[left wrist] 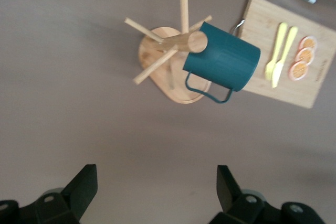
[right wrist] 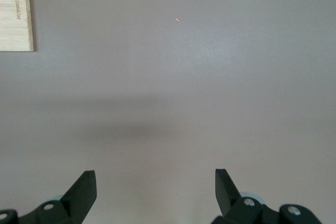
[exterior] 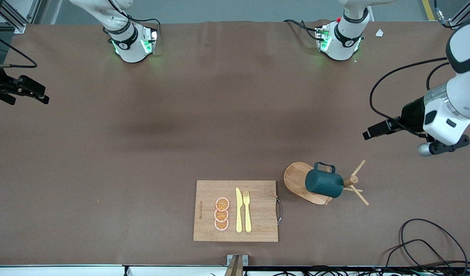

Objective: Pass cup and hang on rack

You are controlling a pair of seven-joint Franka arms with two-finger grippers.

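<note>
The dark teal ribbed cup (exterior: 324, 184) hangs with its mouth over a peg of the light wooden rack (exterior: 298, 179), tipped on its side over the oval base. The left wrist view shows the cup (left wrist: 226, 61) and the rack (left wrist: 167, 56) apart from my fingers. My left gripper (exterior: 370, 133) hangs open and empty over bare table beside the rack, toward the left arm's end. In its own view the left gripper (left wrist: 157, 187) has nothing between its jaws. My right gripper (exterior: 41, 94) waits open over the table's edge at the right arm's end, and the right gripper (right wrist: 156, 190) holds nothing.
A bamboo cutting board (exterior: 259, 226) lies beside the rack, nearer the front camera, carrying a yellow knife (exterior: 238, 211), a yellow fork (exterior: 247, 211) and orange slices (exterior: 221, 214). Its corner (right wrist: 16, 14) shows in the right wrist view. Black cables (exterior: 423, 245) loop at the left arm's end.
</note>
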